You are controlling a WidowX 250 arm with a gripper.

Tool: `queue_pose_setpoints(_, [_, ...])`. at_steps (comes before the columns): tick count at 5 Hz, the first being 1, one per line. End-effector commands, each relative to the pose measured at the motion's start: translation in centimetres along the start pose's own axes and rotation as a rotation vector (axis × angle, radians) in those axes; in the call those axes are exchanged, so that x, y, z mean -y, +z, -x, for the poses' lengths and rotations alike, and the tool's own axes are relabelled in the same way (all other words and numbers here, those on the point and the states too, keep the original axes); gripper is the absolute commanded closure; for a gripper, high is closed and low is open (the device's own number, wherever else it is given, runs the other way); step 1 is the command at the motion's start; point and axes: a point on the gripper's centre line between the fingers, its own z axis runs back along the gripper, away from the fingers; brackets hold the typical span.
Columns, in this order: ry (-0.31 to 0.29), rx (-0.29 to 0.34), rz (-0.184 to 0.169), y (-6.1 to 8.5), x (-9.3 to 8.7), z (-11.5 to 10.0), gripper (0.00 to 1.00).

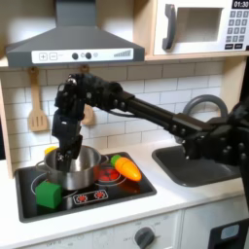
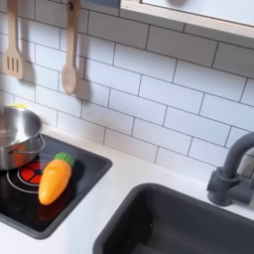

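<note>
Your gripper hangs over the pot at the stove's back-left corner; whether its jaws are parted, I cannot tell. The pot looks stiff, slick metal: take it by the rim.

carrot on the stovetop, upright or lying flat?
Lying flat. In the second exterior view the toy carrot rests lengthwise on the black stovetop, green top toward the wall, beside the metal pot.

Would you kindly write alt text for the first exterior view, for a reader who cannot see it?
A black robot arm reaches over a toy stove, its tool at the rim of a steel pot. A toy carrot lies right of the pot, a green block in front, a sink at right.
</note>
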Motion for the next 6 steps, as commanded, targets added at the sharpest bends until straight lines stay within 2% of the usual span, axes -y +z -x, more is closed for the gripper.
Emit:
queue_pose_setpoints(1, [0.005, -0.025, -0.007, -0.1, -0.1, 0.2, 0.0])
queue_pose_setpoints(5, [-0.028, -0.06, -0.018, -1.0, 0.2, 0.4, 0.0])
queue_pose_setpoints(6, [-0.032, -0.111, -0.041, -1.8, 0.0, 0.7, 0.0])
